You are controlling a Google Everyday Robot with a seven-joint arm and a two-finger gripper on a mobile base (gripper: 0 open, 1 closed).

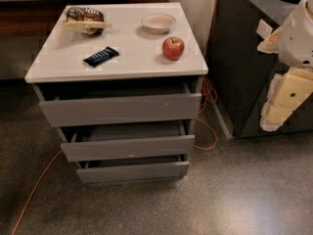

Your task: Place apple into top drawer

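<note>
The speckled floor carried a low cabinet whose white counter (73,67) held a crisp bag (84,19), a dark snack bar (101,56), a cream bowl (157,22) and the apple (173,48). The apple stood near the counter's right edge, just in front of the bowl and apart from it. The pincer (276,114) hung at the far right of the view, well apart from the apple and holding nothing; its jaws were wide apart. The top drawer (120,109) stood pulled out only a little, showing a narrow dark gap. The likely trouble was a round apple nudged off-centre and rolling off the near edge, a knocked bowl, or an apple jammed against the counter's lip because the gap looked tight.
</note>
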